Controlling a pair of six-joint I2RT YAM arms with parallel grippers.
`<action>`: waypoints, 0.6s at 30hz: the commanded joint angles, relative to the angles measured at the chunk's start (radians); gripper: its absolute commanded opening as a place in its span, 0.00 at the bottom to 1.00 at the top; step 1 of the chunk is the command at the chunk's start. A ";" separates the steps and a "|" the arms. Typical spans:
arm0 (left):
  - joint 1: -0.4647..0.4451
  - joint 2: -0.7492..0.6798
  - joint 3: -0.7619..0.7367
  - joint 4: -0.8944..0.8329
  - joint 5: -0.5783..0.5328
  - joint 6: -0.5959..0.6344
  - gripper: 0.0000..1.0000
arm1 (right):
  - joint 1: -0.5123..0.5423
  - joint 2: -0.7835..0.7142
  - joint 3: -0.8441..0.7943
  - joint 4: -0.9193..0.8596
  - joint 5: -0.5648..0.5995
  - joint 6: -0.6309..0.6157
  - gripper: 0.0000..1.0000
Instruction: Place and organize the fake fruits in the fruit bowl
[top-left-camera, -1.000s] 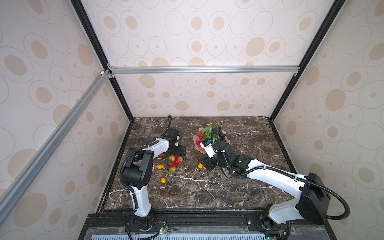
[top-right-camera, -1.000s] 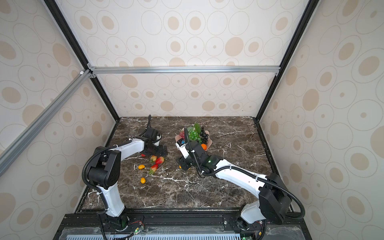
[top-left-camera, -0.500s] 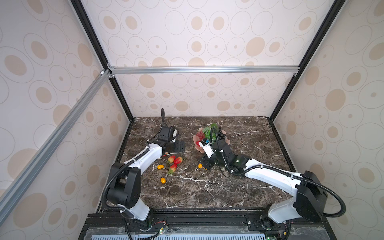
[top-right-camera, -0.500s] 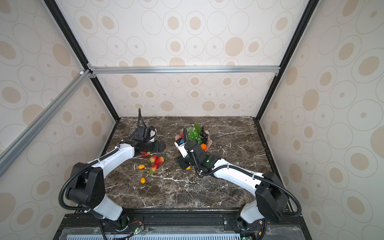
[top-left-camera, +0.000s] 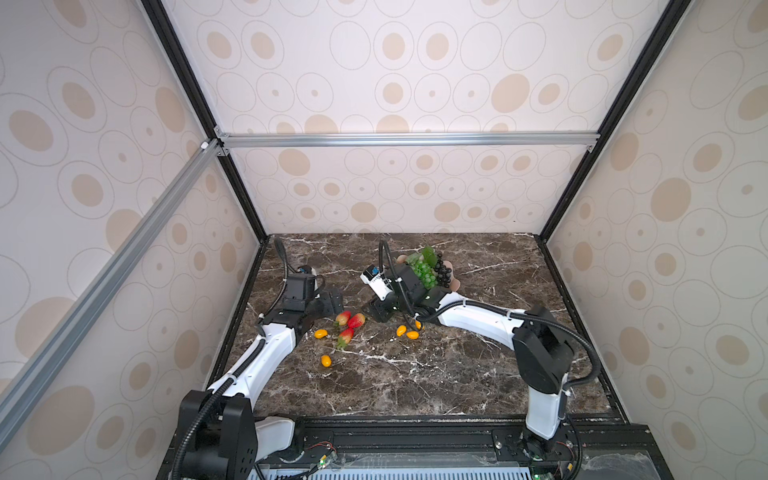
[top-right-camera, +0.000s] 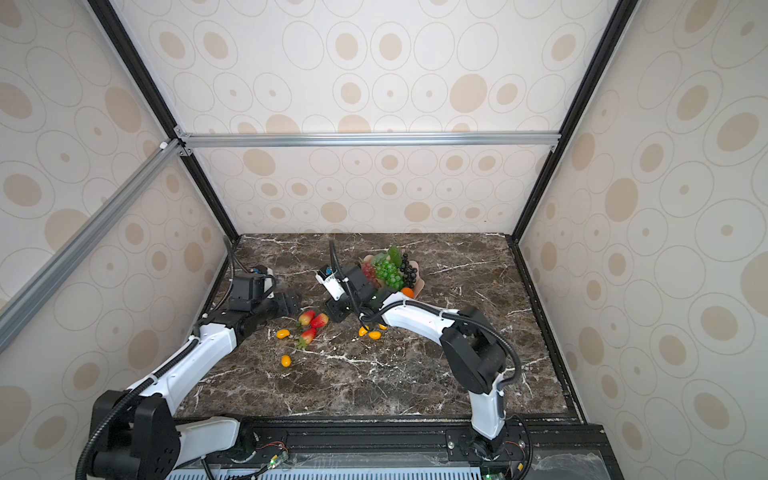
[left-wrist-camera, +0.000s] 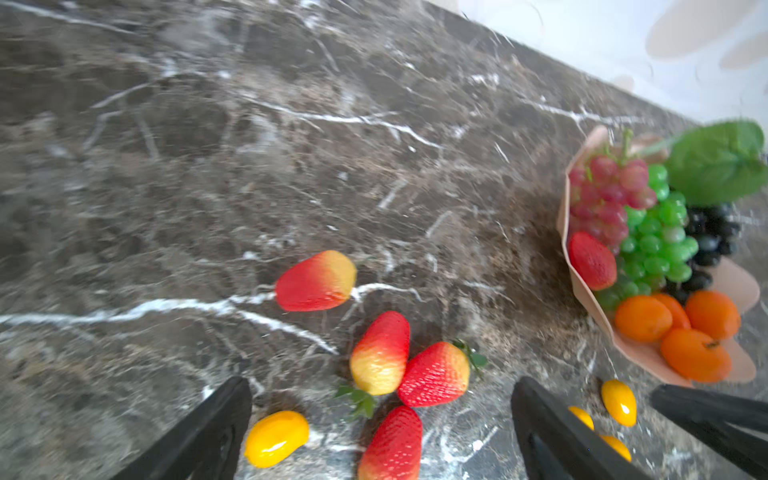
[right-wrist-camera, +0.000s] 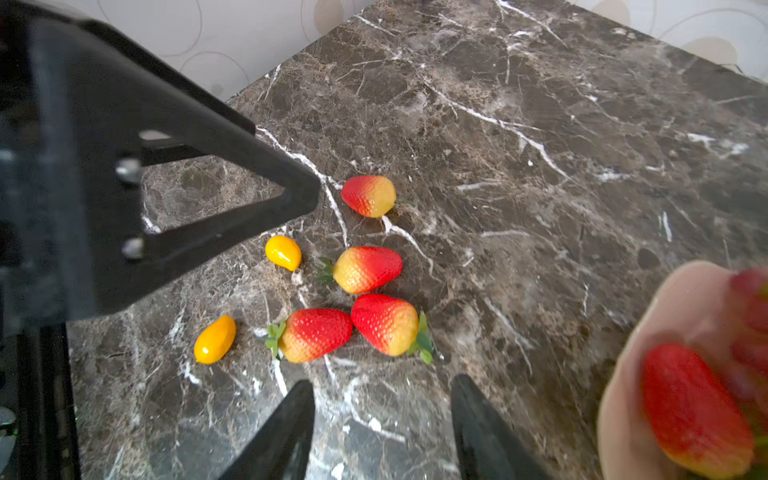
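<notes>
Strawberries (top-left-camera: 351, 322) are lying toward the tabletop's (top-left-camera: 415, 374) left edge. Left gripper (top-left-camera: 334, 302), jaws wide apart, is hovering nearer. Right gripper (top-left-camera: 374, 313), half-apart and empty, is facing them.

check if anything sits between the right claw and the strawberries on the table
Nothing visible does: in the right wrist view only bare marble table lies between the open right claw and the nearest strawberries.
</notes>
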 joint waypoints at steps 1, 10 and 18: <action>0.039 -0.036 -0.016 0.049 0.052 -0.042 0.98 | 0.000 0.103 0.119 -0.075 -0.052 -0.051 0.55; 0.126 -0.065 -0.048 0.069 0.132 -0.048 0.98 | -0.008 0.388 0.461 -0.213 -0.111 -0.071 0.49; 0.168 -0.056 -0.068 0.085 0.181 -0.053 0.98 | -0.021 0.567 0.700 -0.318 -0.149 -0.091 0.37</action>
